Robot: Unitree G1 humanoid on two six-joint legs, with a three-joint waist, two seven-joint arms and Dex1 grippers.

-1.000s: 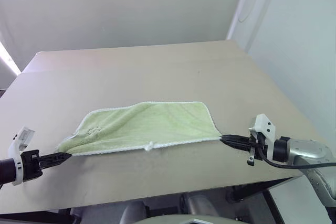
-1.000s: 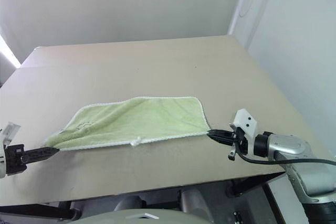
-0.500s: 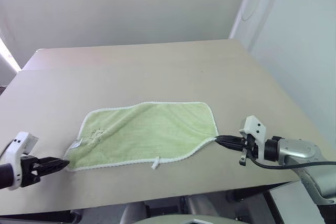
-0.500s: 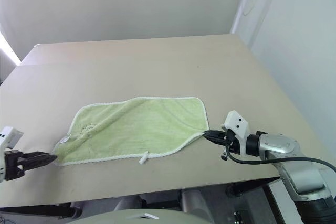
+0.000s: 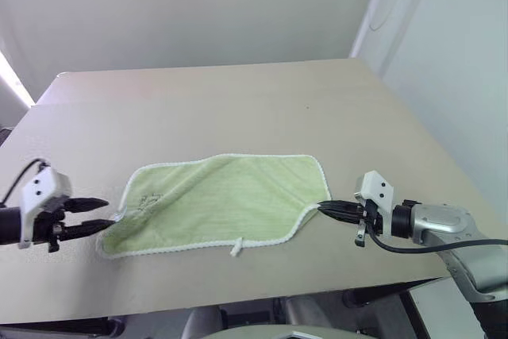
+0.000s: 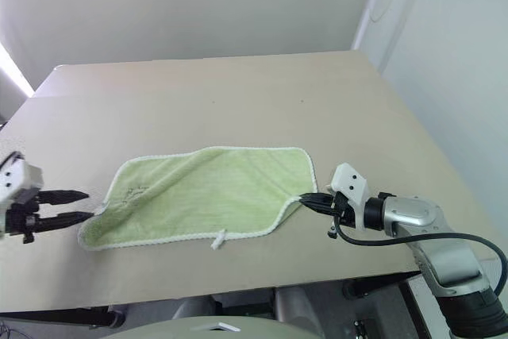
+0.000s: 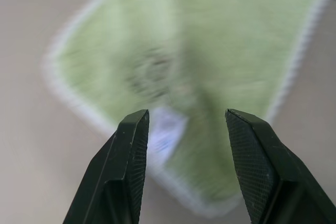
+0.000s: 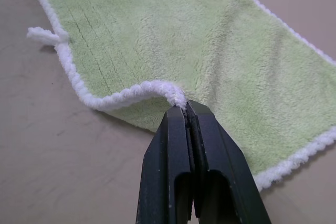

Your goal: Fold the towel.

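Observation:
The light green towel point(image 5: 218, 196) lies spread on the beige table point(image 5: 238, 109), white edging all round. A small white loop point(image 5: 236, 248) sticks out of its near edge. My left gripper point(image 5: 109, 213) stands open just off the towel's left near corner, holding nothing. In the left wrist view its fingers point(image 7: 128, 171) frame the towel's corner point(image 7: 173, 103), where a small white tag point(image 7: 167, 132) and a dark mark point(image 7: 149, 72) show. My right gripper point(image 8: 185, 109) is shut on the towel's white edging at the right near corner point(image 5: 316, 206), lifting it slightly.
The table's near edge point(image 5: 238, 301) runs just below both grippers. A light wall point(image 5: 444, 77) stands beyond the table's right edge. Bare tabletop stretches behind the towel to the far edge.
My left gripper has let go of the towel's left corner, opened and rolled over. The towel, stretched taut between both grippers before, now lies slack on the table. The right gripper keeps its hold.

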